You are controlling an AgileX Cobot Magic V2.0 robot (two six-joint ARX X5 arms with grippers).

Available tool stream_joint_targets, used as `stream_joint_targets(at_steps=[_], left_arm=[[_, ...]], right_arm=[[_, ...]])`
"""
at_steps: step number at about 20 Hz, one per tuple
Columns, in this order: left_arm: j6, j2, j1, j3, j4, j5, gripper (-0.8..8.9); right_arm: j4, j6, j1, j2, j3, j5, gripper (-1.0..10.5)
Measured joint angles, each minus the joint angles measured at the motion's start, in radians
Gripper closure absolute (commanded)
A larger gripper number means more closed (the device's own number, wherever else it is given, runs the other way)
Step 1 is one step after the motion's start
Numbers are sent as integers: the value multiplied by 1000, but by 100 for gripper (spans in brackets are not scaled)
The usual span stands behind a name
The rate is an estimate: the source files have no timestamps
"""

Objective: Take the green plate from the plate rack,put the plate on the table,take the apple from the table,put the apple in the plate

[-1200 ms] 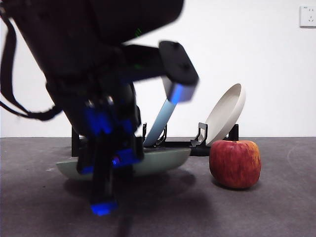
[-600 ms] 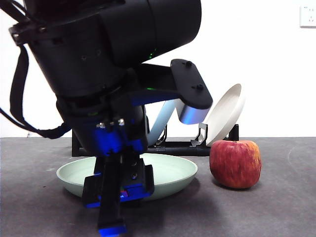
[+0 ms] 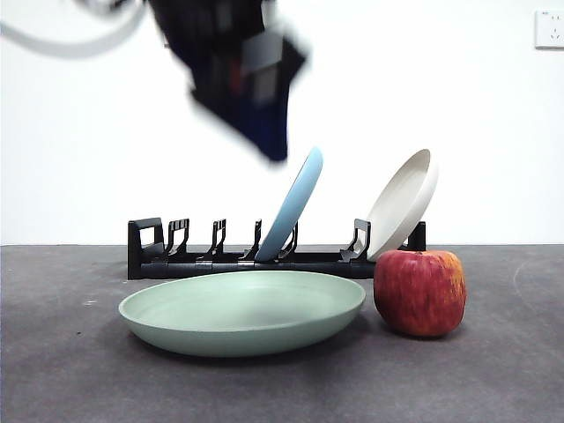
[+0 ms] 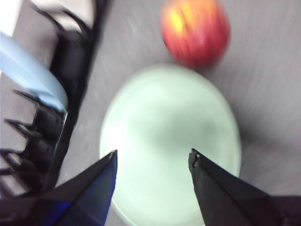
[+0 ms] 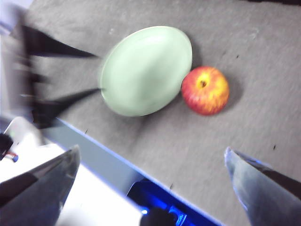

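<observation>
Green plate (image 3: 242,313) lies flat on the counter (image 3: 493,370) now, right way up, just in front of the black plate rack (image 3: 264,256), and nobody is holding it. Half a second ago a gripper was pressed low over it; that left gripper (image 4: 153,157) has since let go and lifted clear, a dark blur high above the rack in the front view, jaws half open and empty over the plate. So the first half of the job looks done. The apple (image 3: 420,292) sits on the counter just right of the plate, close to its rim, untouched. The light blue plate (image 3: 291,203) and the cream plate (image 3: 404,201) lean in the rack. The right gripper (image 5: 150,160) waits higher up, jaws wide, nothing in them. Picking up the apple comes next, I'd say.
</observation>
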Motion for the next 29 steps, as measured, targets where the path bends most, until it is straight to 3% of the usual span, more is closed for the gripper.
stream_joint_targets(at_steps=[2,10,14,20,29], left_arm=[[-26,-59,0,48,-29,108,553],[-140,-204,0,137,-156,68,553],[-214,-345,0,198,-216,88,553],[-305,-438,0,201,-290,119,553],[-332,-446,0,201,-334,119,554]], right_arm=[[37,2,3,47,0,0,230],[217,11,133,265,0,81,226],[317,13,227,421,0,234,226],[436,14,297,625,1,332,226],[498,13,335,771,1,397,226]])
